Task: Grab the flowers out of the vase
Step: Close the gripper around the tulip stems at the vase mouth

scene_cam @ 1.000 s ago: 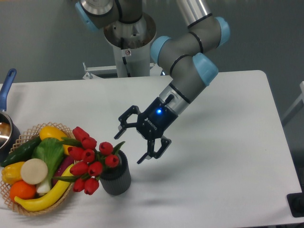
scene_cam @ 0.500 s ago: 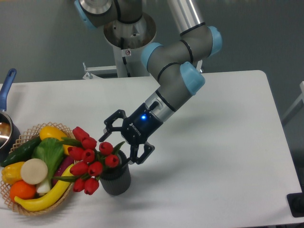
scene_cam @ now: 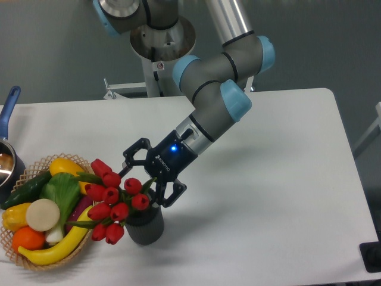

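While your arm closes on the bouquet, read the scene this way.

Step in hand: you are on the approach, not the grasp; the flowers are not yet held, by my judgement.
Flowers: red tulip buds with green leaves stand in the vase, leaning left so the heads spread wider than its mouth, toward the wicker basket.
Vase: dark, ribbed and upright on the white counter, just beside the basket of fruit and vegetables.
Gripper: your gripper hangs tilted down and to the left at the upper right of the bunch, directly above the vase mouth.
Jaws: spread wide and empty; one finger reaches over the top buds, the other sits by the right-hand bud. Whether either brushes a leaf, you cannot tell from this view.
Next move: you likely need to bring the jaws around the stems or the packed heads, then close gently and lift straight up.
Risk: a sideways pull could tip the vase, so keep the lift vertical.
Elsewhere: a blue-handled pot sits at the far left edge.
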